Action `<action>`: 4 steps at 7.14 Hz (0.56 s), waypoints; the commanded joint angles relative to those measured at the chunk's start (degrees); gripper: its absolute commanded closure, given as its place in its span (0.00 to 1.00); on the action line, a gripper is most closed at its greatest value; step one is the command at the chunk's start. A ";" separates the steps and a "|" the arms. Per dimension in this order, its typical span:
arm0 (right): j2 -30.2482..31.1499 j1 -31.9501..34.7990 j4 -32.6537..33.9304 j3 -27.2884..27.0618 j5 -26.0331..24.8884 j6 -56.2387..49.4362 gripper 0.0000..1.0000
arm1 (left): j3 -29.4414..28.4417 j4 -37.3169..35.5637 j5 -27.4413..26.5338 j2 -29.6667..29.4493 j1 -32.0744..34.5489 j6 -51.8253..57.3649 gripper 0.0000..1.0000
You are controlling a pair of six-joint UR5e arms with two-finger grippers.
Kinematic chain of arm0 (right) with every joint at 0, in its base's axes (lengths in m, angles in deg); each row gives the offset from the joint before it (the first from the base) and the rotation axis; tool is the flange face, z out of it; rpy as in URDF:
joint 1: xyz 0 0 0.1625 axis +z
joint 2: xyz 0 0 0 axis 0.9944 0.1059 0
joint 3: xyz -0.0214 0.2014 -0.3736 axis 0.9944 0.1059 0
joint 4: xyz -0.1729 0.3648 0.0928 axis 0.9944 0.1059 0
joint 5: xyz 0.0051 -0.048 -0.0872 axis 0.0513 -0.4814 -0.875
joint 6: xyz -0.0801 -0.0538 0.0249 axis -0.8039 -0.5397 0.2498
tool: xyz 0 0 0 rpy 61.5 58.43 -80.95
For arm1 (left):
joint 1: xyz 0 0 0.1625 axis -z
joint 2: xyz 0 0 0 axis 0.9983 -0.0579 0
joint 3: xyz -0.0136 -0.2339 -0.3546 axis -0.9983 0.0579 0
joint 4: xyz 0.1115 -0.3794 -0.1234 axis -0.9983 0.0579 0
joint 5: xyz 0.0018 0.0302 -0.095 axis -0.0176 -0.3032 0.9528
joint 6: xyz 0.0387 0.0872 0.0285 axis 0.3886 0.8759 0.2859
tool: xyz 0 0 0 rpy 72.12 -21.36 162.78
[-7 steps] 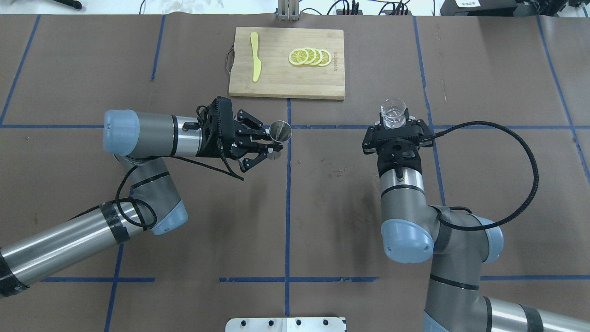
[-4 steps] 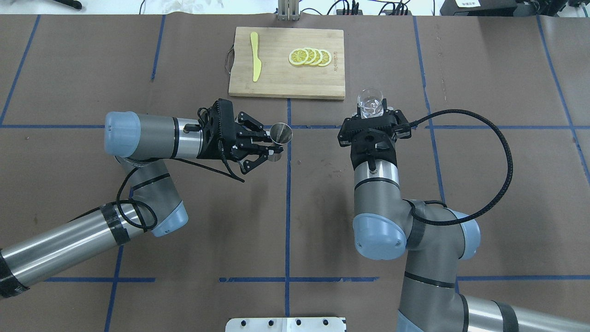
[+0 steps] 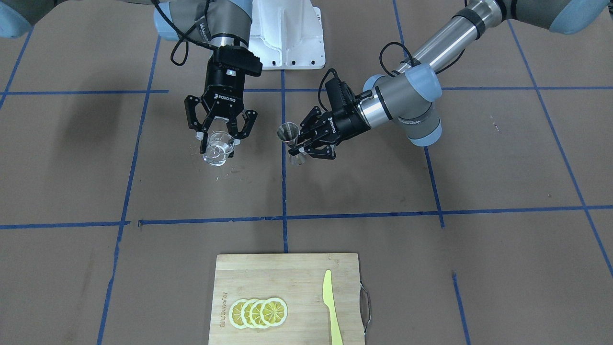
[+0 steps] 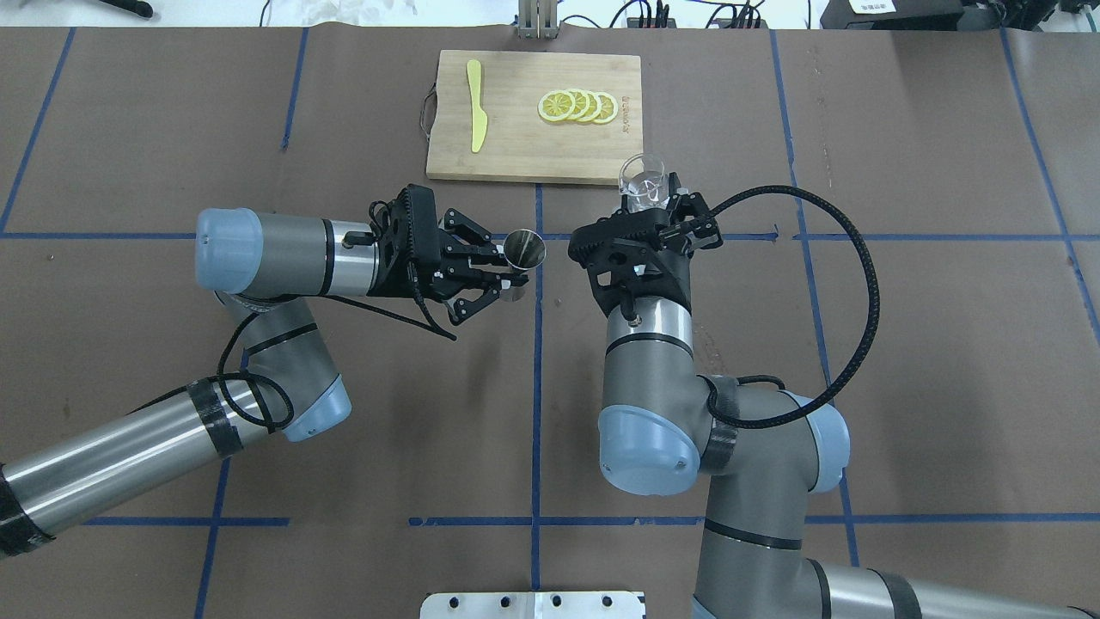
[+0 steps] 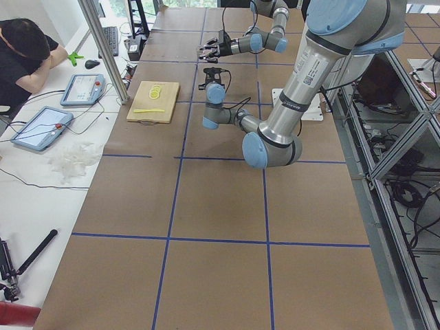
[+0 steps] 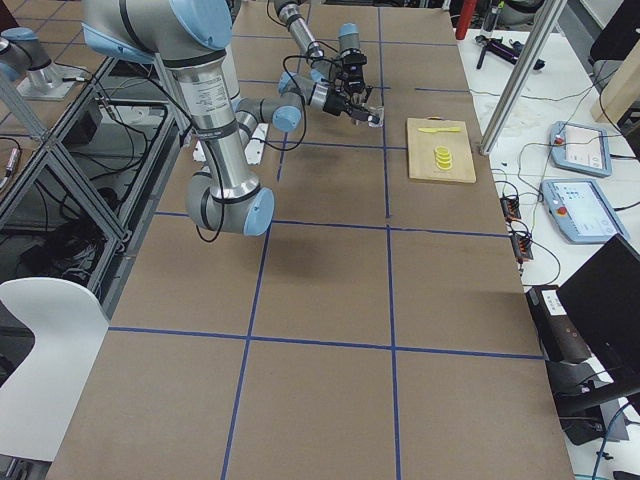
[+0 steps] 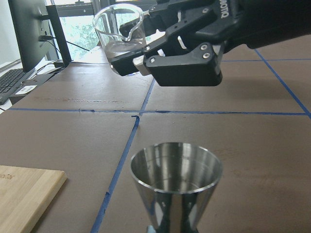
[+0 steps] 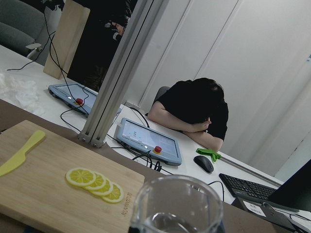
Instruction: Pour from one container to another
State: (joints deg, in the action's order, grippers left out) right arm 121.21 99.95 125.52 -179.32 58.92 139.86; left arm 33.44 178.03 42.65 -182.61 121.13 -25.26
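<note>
**cup and jigger both gripped, gap between them**

our right gripper has its fingers closed around the cup, pinching it from both sides low down near its base. the cup is up off the table and close to upright. in the right wrist view we can see a little clear liquid sitting in the bottom.

our left gripper comes in sideways and is clamped on the jigger at its narrow waist. the jigger is upright with its open mouth facing up. we can't tell if its foot touches the table or not.

the two are near each other but apart. from overhead, the jigger is just left of the blue tape line. the cup is off to the right of it, by the near right corner of the board. in the left wrist view the cup hangs higher than the jigger's rim, up and to the left.

on the board there's a row of overlapping lemon slices and a yellow knife. a person in black is at the desk past the table.
</note>
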 commanded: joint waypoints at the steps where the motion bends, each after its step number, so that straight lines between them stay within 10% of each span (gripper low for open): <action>1: -1.30 -0.91 0.18 0.29 -1.39 -7.10 1.00 | 0.00 -0.01 0.00 0.03 0.00 0.00 1.00; 4: -1.66 -2.14 0.18 0.64 -3.41 -16.61 1.00 | 0.00 -0.01 0.00 -0.06 -0.09 0.00 1.00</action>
State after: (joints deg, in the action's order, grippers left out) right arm 119.78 98.32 125.70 -178.77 56.44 128.07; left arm 33.44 178.02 42.65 -182.65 121.06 -25.25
